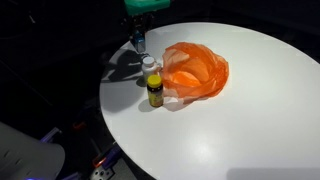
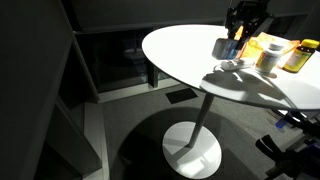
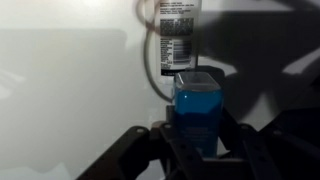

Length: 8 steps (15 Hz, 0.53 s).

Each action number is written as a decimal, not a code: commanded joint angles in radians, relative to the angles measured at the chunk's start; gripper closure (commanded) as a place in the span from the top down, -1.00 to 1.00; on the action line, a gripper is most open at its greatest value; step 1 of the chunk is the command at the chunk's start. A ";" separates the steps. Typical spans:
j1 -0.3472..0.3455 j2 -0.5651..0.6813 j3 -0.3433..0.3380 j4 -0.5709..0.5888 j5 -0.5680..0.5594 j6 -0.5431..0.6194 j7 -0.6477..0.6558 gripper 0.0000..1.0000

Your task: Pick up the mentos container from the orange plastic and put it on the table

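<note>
1. A round white table [image 1: 250, 120] stands in a dim room. In an exterior view it rests on a single white pedestal [image 2: 195, 140].
2. The orange plastic [image 1: 197, 70] lies crumpled near the middle of the table, a little to the far side.
3. A yellow bottle [image 1: 154, 93] with a yellow cap stands upright just left of the plastic, toward the near left edge. It also shows in the other exterior view [image 2: 297, 55].
4. A white container [image 1: 150, 64] stands just behind the yellow bottle, very close to it. It too shows in both exterior views [image 2: 268, 57].
5. The gripper [image 1: 139, 43] comes down from above at the far left part of the table, left of the plastic and apart from it.
6. In an exterior view the gripper [image 2: 238, 32] is dark and hangs close over the table top. It throws a wide shadow on the white surface.
7. In the wrist view the gripper [image 3: 197, 132] has one dark finger on each side of the mentos container [image 3: 197, 105], so it is pinching this container.
8. The mentos container is blue with a lid, and it is held tilted between the fingers. It is not on the orange plastic but over bare table.
9. Its bottom does not touch the table.
10. In the wrist view a labelled bottle [image 3: 178, 35] is on the table beyond the mentos container, very near to it.
</note>
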 commanded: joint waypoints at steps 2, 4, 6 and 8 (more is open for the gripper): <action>-0.025 0.062 0.020 0.028 0.039 0.001 -0.031 -0.64; -0.030 0.073 0.023 0.035 0.043 -0.004 -0.026 -0.51; -0.034 0.072 0.024 0.039 0.043 -0.006 -0.024 0.39; -0.038 0.080 0.024 0.040 0.039 -0.009 -0.020 0.67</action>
